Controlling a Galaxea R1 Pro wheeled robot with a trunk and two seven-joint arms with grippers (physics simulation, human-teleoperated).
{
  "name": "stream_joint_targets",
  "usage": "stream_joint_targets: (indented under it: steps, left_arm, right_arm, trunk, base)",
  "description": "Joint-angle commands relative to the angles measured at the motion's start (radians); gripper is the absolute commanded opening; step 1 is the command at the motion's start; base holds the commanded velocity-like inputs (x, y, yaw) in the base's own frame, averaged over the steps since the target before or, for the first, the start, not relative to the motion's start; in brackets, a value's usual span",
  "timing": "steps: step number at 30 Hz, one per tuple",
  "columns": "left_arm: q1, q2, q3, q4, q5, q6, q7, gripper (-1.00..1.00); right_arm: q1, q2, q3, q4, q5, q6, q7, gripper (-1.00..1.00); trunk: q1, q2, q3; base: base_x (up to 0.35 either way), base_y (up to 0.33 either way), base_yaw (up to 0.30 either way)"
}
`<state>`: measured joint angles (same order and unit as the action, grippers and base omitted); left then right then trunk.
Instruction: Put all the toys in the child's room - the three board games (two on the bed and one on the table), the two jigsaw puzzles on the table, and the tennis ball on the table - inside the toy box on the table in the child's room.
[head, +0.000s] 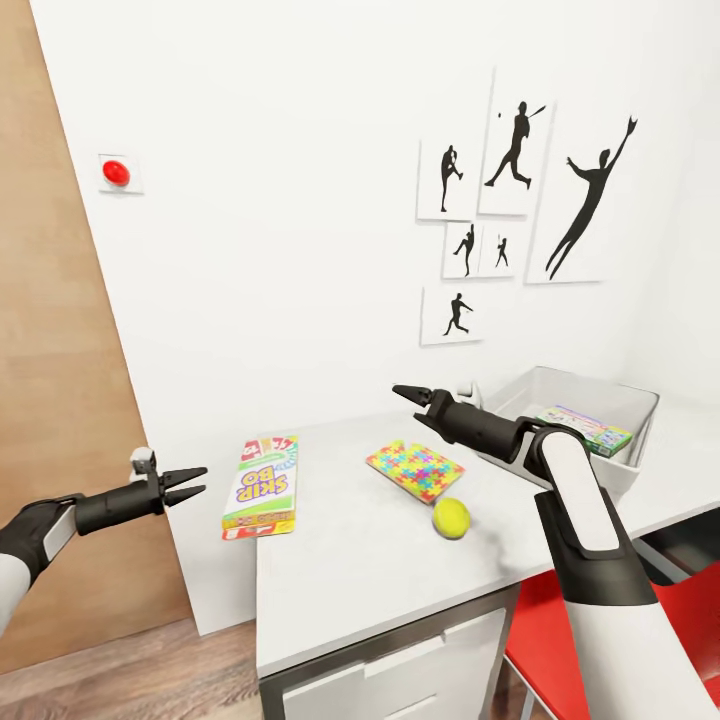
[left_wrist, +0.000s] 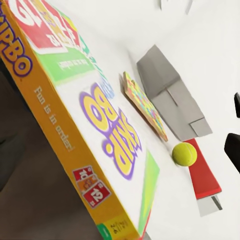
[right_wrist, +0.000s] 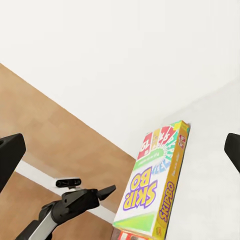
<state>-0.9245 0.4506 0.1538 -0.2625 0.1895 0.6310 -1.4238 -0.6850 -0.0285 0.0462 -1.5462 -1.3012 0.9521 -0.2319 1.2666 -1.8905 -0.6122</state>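
A yellow-green Skip-Bo board game (head: 261, 484) lies at the left end of the white table (head: 360, 570), with a red-and-white edge showing under it. Right of it lie one jigsaw puzzle (head: 415, 470) and the tennis ball (head: 451, 517). The grey toy box (head: 560, 395) stands at the back right with a colourful flat box (head: 590, 428) inside. My left gripper (head: 195, 481) is open and empty, off the table's left end, pointing at the Skip-Bo box (left_wrist: 107, 125). My right gripper (head: 408, 393) hovers open above the table behind the puzzle, its fingers (right_wrist: 10, 156) spread wide.
A red chair (head: 560, 620) is tucked under the table at the right. A wooden panel (head: 50, 350) stands at the left, beside the white wall with a red button (head: 116, 173) and silhouette pictures (head: 515, 160). White drawers (head: 400, 670) front the table.
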Motion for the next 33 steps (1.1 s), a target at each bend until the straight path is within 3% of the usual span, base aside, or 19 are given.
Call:
stream_joint_targets:
  steps: [1, 8, 12, 18, 33]
  left_arm:
    - [-0.001, 0.001, -0.002, 0.0, 0.004, 0.01, -0.003, 1.0]
    - [-0.001, 0.02, -0.001, 0.002, 0.009, 0.026, -0.01, 1.0]
    - [-0.001, 0.032, 0.0, 0.003, 0.01, 0.088, -0.01, 1.0]
    - [-0.001, 0.043, 0.0, 0.009, 0.011, 0.182, -0.004, 1.0]
    - [-0.001, 0.045, 0.036, 0.011, 0.011, 0.189, 0.017, 1.0]
  right_arm:
    - [-0.001, -0.001, 0.001, -0.001, -0.01, 0.001, -0.01, 1.0]
    - [-0.001, -0.001, 0.001, -0.001, -0.01, 0.001, -0.011, 1.0]
    - [-0.001, -0.001, 0.001, -0.002, -0.009, 0.0, -0.011, 1.0]
    - [-0.001, -0.001, 0.001, -0.002, -0.01, 0.0, -0.012, 1.0]
    - [-0.001, 0.0, 0.004, -0.003, -0.01, -0.001, -0.012, 1.0]
  trunk:
    - [0.0, -0.001, -0.001]
    - [0.0, -0.001, -0.001]
    - [0.0, -0.001, -0.001]
    - [0.023, -0.043, -0.02]
    - [0.08, -0.148, -0.067]
  base:
    - [0.0, -0.005, 0.0]
    - [0.0, -0.001, 0.0]
    - [0.0, 0.0, 0.0]
    - [0.0, 0.0, 0.0]
    - [0.0, 0.0, 0.0]
